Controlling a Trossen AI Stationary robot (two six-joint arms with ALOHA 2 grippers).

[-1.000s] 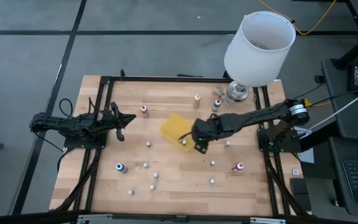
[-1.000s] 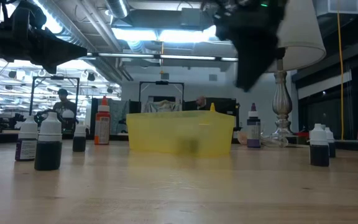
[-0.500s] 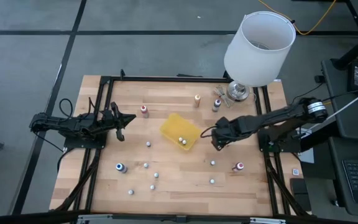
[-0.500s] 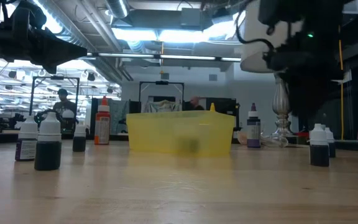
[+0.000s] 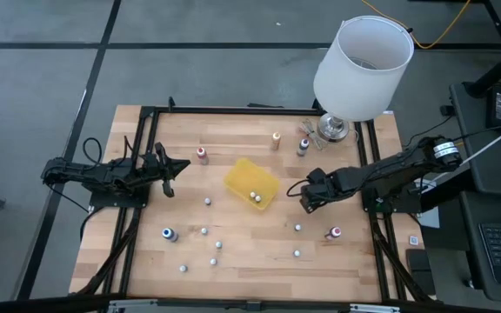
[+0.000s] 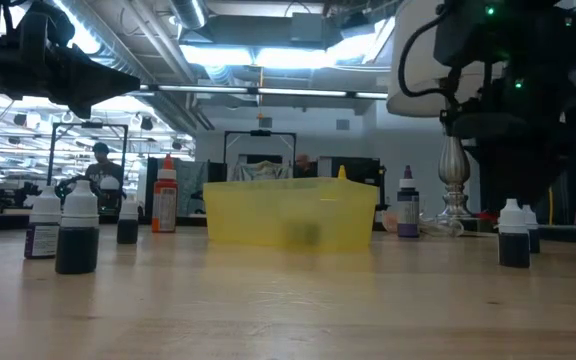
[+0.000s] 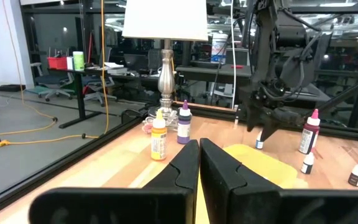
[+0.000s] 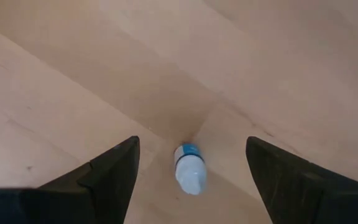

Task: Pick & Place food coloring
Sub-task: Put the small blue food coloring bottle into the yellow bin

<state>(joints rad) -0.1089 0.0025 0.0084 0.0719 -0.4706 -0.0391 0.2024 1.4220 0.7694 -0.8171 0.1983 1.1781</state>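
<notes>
Food coloring bottles stand scattered over the wooden table; two lie in the yellow tray [image 5: 252, 183], near its near corner [image 5: 253, 196]. My right gripper [image 5: 307, 196] hangs open just right of the tray. Straight below it stands a white-capped bottle with a blue band [image 8: 189, 168], upright on the table between the two spread fingers, which do not touch it. In the low view this arm shows as a dark mass [image 6: 508, 140] above two small bottles [image 6: 513, 235]. My left gripper [image 5: 169, 165] waits shut at the table's left side, its fingers [image 7: 199, 149] pointing toward the tray.
A white-shaded lamp [image 5: 359, 65] stands at the far right corner, with orange-capped [image 5: 276, 139] and purple-capped [image 5: 303, 146] bottles beside it. A red-capped bottle [image 5: 202, 155] stands left of the tray, another [image 5: 335, 232] near the right arm. Several small bottles [image 5: 207, 248] dot the near half.
My right gripper has moved from above the tray's near right corner toward the table's right edge and has come down lower. It now hangs over a bottle that stood uncovered beside it a second ago. The bottles in the tray have stayed put.
</notes>
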